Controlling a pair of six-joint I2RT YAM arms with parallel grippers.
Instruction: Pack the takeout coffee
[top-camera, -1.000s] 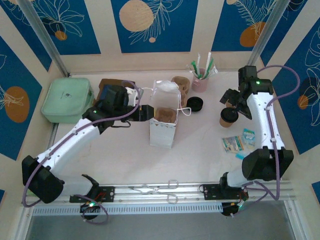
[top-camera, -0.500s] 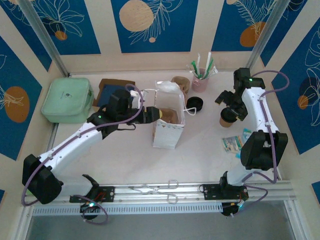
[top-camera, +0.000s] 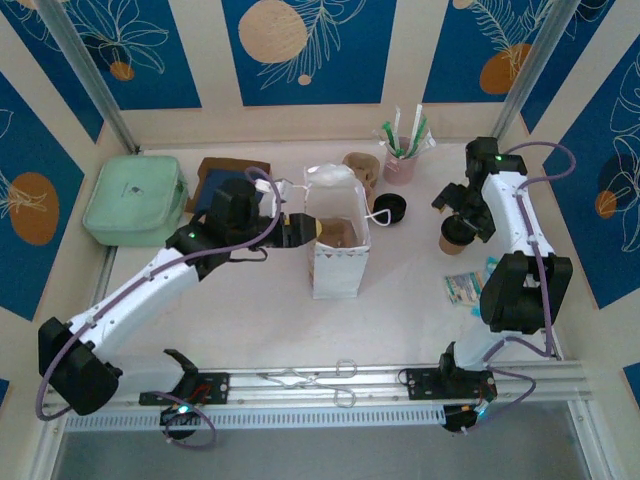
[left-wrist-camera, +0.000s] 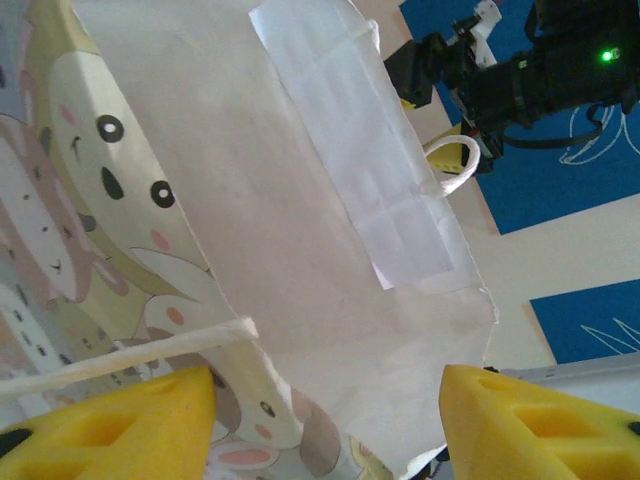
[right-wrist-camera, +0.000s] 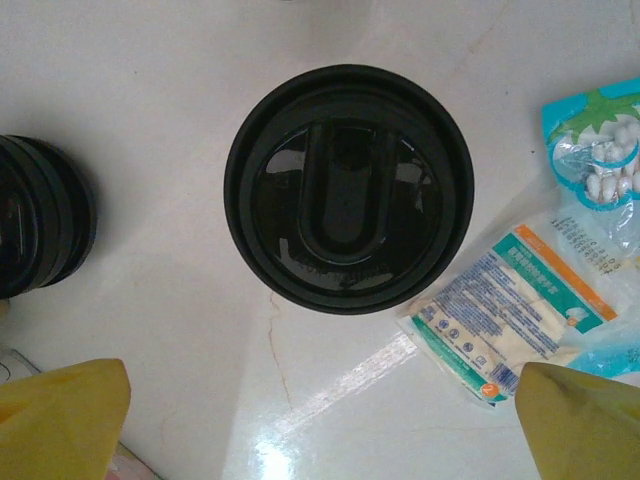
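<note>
The takeout coffee (top-camera: 455, 236), a kraft-brown cup under a round black lid (right-wrist-camera: 348, 190), stands on the table at the right. My right gripper (top-camera: 463, 207) hangs just above it, open. In the right wrist view the right gripper (right-wrist-camera: 320, 420) has its yellow fingertips (right-wrist-camera: 62, 420) wide apart, on the near side of the lid. The white paper bag (top-camera: 338, 245) with cartoon print stands upright in the middle, mouth open. My left gripper (top-camera: 303, 228) is at the bag's left rim. In the left wrist view the left gripper (left-wrist-camera: 325, 420) stands open, with the bag's wall (left-wrist-camera: 330, 250) and a handle between the fingers.
A loose black lid (top-camera: 389, 208) lies just right of the bag. Behind it are a brown pulp carrier (top-camera: 360, 166) and a pink cup of straws (top-camera: 400, 160). Snack packets (top-camera: 468, 287) lie near the coffee. A green case (top-camera: 134, 200) sits far left; tongs (top-camera: 312, 378) lie at the front rail.
The left gripper has pushed right along with the bag, which now stands straighter and further right. The right arm drew in, its gripper shifting slightly left above the coffee.
</note>
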